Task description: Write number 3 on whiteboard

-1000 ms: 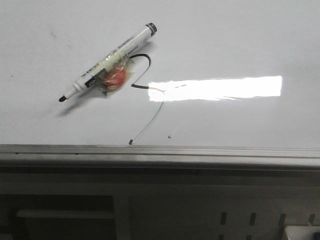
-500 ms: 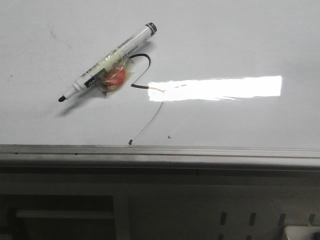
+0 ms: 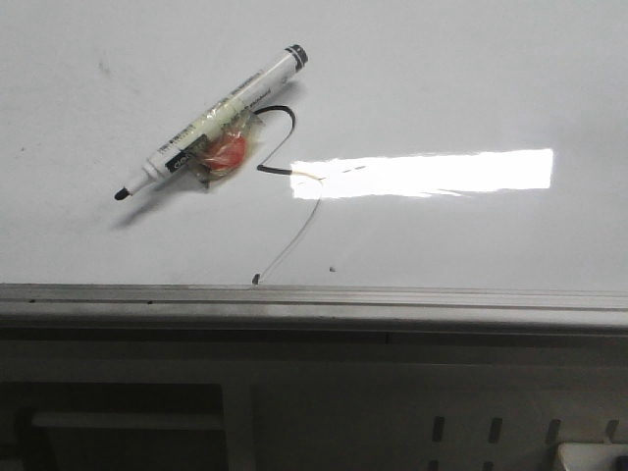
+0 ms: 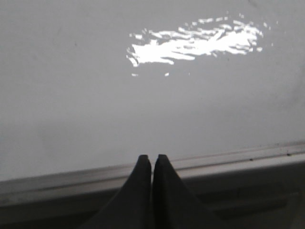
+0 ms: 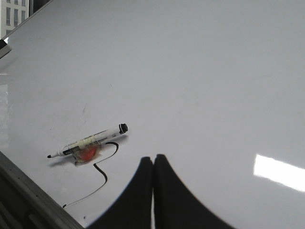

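Nothing has moved vs the earlier front frames: marker, stroke, glare all in same spots.

Left gripper (image 4: 151, 160) clenched, fingertips pressed together, nothing between them; it hangs over the near silver rail of the whiteboard (image 4: 86, 109). Left wrist view shows only bare board, rail and a broken glare patch, no marker, no stroke.

Right gripper (image 5: 153, 160) also clenched, empty, over the board, apart from the marker. Right wrist view shows the marker (image 5: 90, 141) and the number 3 (image 5: 102, 171) beside it, plus a window at the board's far corner that no other view has.

Front view shows neither gripper. Marker (image 3: 211, 123) lies flat on the whiteboard (image 3: 471, 78), uncapped tip pointing left-down, with a red-orange lump in clear tape (image 3: 226, 152) stuck to its barrel. Number 3 (image 3: 285, 147) just right of the lump: hook top partly under the marker, mid bar touching the rectangular glare (image 3: 422, 174), faint tail slanting down to a dot by the rail (image 3: 314, 294). Small dark speck near the dot.
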Controlling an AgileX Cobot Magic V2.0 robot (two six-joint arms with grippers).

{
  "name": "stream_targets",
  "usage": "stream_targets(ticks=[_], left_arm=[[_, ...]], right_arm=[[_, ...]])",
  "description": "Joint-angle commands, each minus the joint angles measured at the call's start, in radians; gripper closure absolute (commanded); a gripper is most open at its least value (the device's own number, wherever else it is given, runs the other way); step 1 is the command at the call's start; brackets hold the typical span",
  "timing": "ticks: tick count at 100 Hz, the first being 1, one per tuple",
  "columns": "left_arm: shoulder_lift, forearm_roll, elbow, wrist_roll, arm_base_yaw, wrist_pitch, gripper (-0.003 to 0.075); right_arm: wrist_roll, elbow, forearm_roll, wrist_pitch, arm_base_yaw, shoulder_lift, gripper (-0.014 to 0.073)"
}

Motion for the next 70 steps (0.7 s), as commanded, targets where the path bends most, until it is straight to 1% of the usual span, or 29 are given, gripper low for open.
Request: stream_targets(ticks=[1, 21, 24, 32, 39, 70], left_arm=[[0.001, -0.002, 0.033, -0.013, 0.014, -0.015, 0.0741], [-0.062, -0.017, 0.033, -0.013, 0.058, 0.000, 0.0741], [-0.074, -0.043, 0.033, -0.013, 0.066, 0.000, 0.0741], [-0.074, -0.175, 0.033, -0.013, 0.079, -0.002, 0.0741], [-0.074, -0.250, 0.033, -0.013, 0.082, -0.002, 0.0741], [-0.074, -0.246, 0.033, -0.013, 0.082, -0.002, 0.0741]], right_arm=[[-0.002, -0.026, -0.001, -0.071, -0.009, 0.010, 0.0658], [-0.002, -0.026, -0.001, -0.071, -0.009, 0.010, 0.0658], [-0.002, -0.026, -0.001, -0.071, -0.009, 0.010, 0.0658], [-0.002, -0.026, -0.001, -0.069, -0.009, 0.010, 0.0658], [-0.002, -0.026, -0.001, -0.069, -0.009, 0.010, 0.0658], [-0.002, -0.026, -0.001, -0.070, -0.009, 0.010, 0.0658]])
